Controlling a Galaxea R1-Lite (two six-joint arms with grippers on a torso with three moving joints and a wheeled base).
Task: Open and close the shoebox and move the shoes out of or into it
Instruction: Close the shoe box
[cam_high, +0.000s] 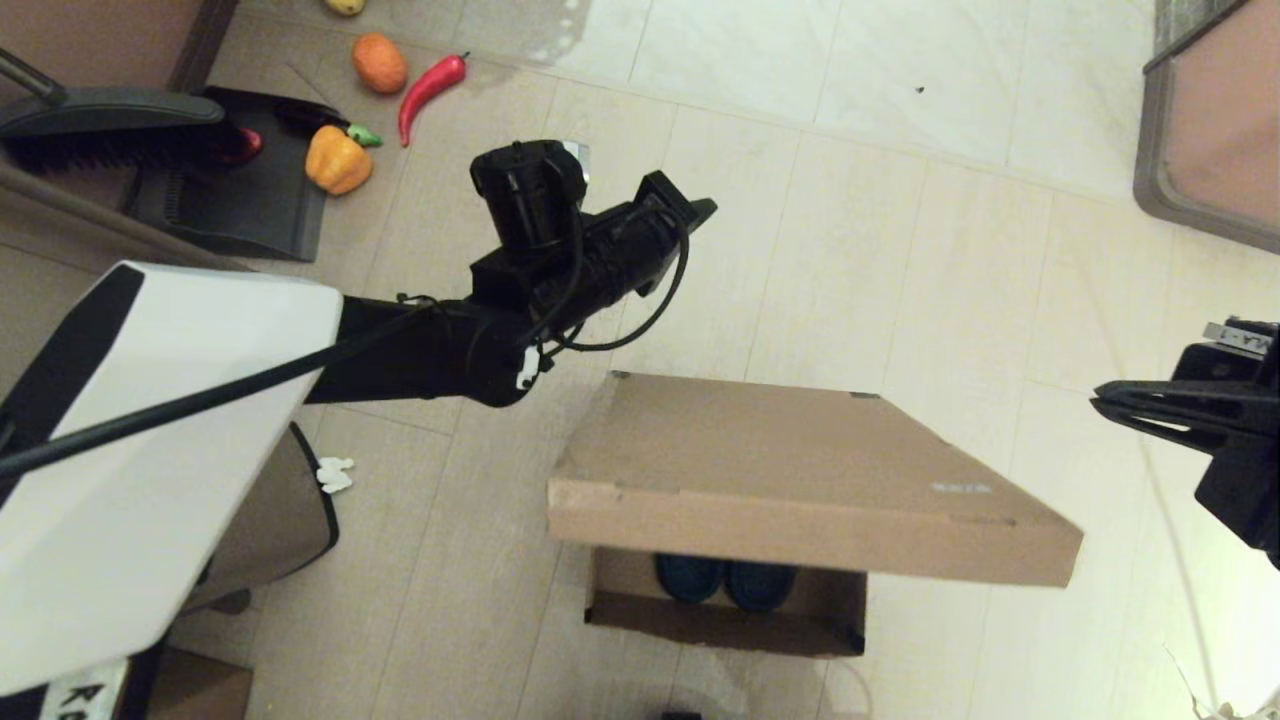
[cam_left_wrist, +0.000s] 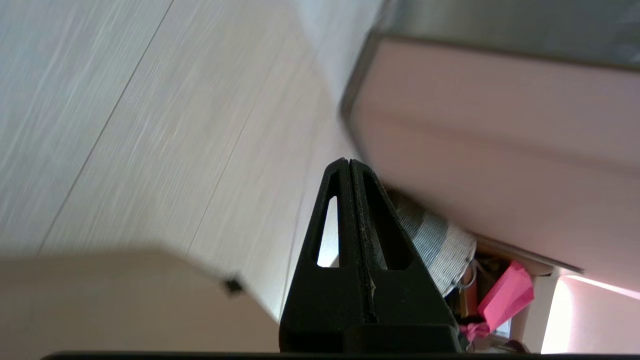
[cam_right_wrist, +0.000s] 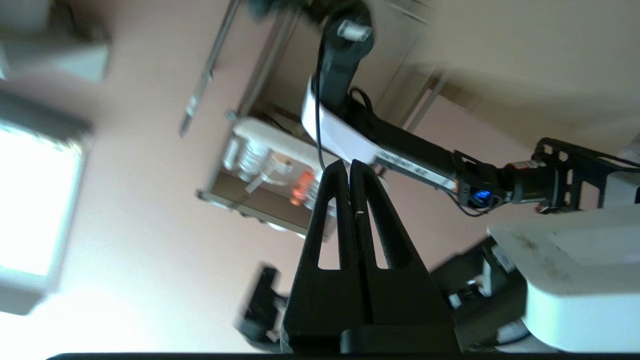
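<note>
My right gripper (cam_right_wrist: 350, 167): black fingers (cam_right_wrist: 327, 220) pressed flat together, nothing between. Beyond tips, my left arm (cam_right_wrist: 400, 145) stretches across, black with white panel. Shelf (cam_right_wrist: 265, 185) with jars behind. White housing (cam_right_wrist: 575, 280) beside.

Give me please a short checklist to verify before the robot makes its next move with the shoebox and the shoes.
1. Shoebox lid raised: ok, the lid stands partly up and the inside shows beneath its front edge.
2. Shoes in the box: ok, both dark teal shoes sit side by side inside, mostly hidden under the lid.
3. Left gripper free: ok, shut on nothing, held above the floor behind the box.
4. Right gripper free: ok, shut and empty, off to the right of the box.
5. Lid supported: cannot tell, neither gripper touches it.
6. Room to reach the shoes: not ok, the lid covers most of the opening.
</note>
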